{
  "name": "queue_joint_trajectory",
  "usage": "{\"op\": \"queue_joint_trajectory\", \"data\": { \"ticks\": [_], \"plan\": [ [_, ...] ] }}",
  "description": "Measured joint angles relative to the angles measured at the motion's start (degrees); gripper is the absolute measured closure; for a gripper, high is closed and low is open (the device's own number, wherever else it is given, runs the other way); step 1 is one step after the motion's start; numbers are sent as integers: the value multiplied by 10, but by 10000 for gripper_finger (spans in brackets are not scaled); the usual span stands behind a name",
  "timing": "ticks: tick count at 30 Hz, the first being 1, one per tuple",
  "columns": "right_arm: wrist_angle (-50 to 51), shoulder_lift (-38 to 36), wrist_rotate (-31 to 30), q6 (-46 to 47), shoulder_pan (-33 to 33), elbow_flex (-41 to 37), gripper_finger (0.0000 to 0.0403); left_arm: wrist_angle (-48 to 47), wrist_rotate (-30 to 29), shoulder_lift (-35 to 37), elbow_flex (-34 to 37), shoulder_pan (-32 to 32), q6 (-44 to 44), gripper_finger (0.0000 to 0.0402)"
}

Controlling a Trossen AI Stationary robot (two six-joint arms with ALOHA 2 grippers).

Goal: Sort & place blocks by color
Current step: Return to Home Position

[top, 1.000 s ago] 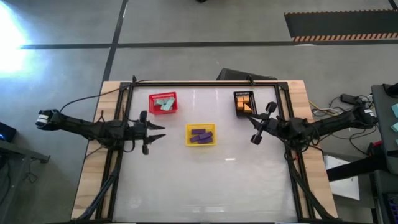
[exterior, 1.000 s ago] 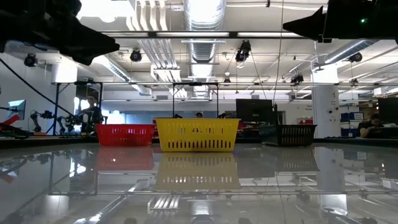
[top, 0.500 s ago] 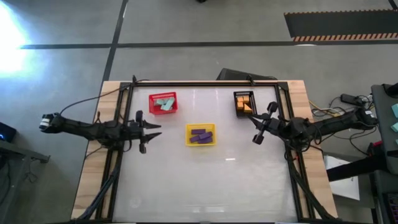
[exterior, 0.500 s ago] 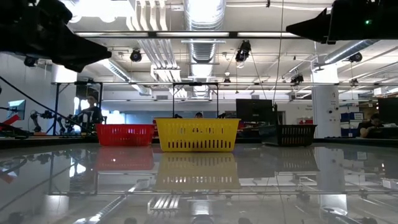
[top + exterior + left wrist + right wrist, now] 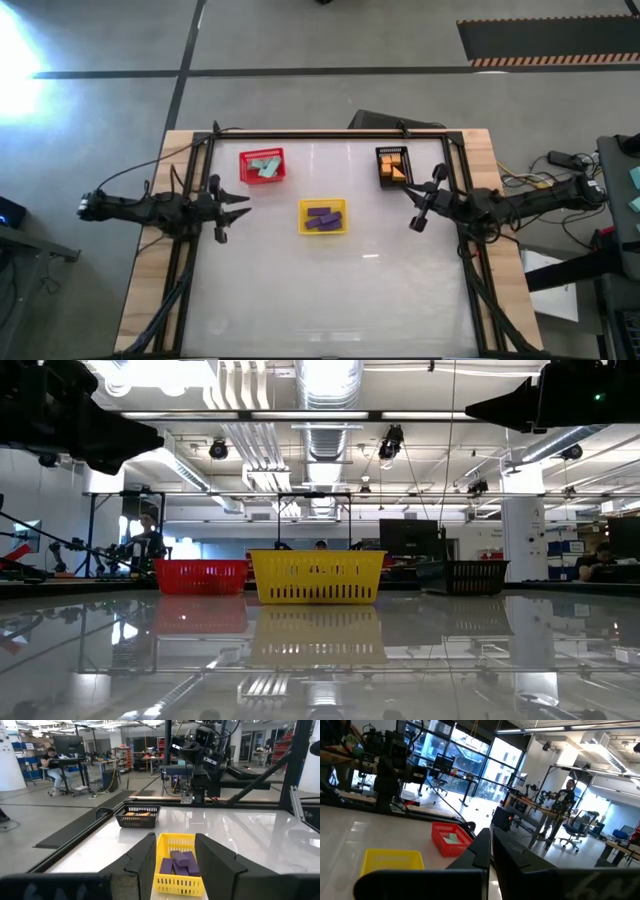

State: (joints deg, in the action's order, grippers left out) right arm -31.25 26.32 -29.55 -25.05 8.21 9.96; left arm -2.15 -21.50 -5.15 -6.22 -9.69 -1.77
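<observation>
L arm [image 5: 140, 208] reaches in from the counter's [image 5: 330, 290] left side. The L pincer [image 5: 238, 203] hangs over the left edge, up off the surface, released. In the left wrist view its fingers [image 5: 144, 864] stand apart w/ nothing btw them, and the yellow basket shows through the gap.

Next, the red basket [image 5: 242, 168] sits toward the far left of the counter. The teal blocks [image 5: 265, 167] lie inside it, a few piled loosely.

Yellow basket [image 5: 302, 217] is about mid-counter, nearer than the other two and well apart from both. The purple blocks [image 5: 323, 217] lie inside, loosely piled.

Black basket [image 5: 379, 166] is far right, roughly level w/ the red one. The orange blocks [image 5: 395, 168] are inside, incl. at least one wedge.

No blocks lie loose on the counter. The low view shows the 3 baskets in a row, red, yellow, black, and both arms dark and high at the top corners.

R arm [image 5: 520, 200] comes in from the right side. The R pincer [image 5: 412, 197] hangs above the counter, just beside the black basket on its near side. It is clenched: the right wrist view shows the tips together, gripping nothing.

Beyond the counter, a person [image 5: 52, 762] sits at a desk in the room.
</observation>
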Motion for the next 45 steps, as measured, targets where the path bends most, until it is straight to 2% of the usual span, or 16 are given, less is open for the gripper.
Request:
{"op": "queue_joint_trajectory", "data": {
  "ticks": [7, 29, 37, 45],
  "plan": [
    [34, -29, -4, 8, 0, 0, 394, -33, -1, 43, -1, 0, 0, 282],
    [213, -173, -4, 61, 0, 0, 394, -54, -4, 38, 1, 0, 31, 282],
    [289, -234, 12, 80, 0, 0, 394, -83, -3, 36, 3, 0, 75, 282],
    [334, -262, 30, 87, 0, -1, 394, -35, 3, 29, 28, 0, 89, 282]
  ]
}}
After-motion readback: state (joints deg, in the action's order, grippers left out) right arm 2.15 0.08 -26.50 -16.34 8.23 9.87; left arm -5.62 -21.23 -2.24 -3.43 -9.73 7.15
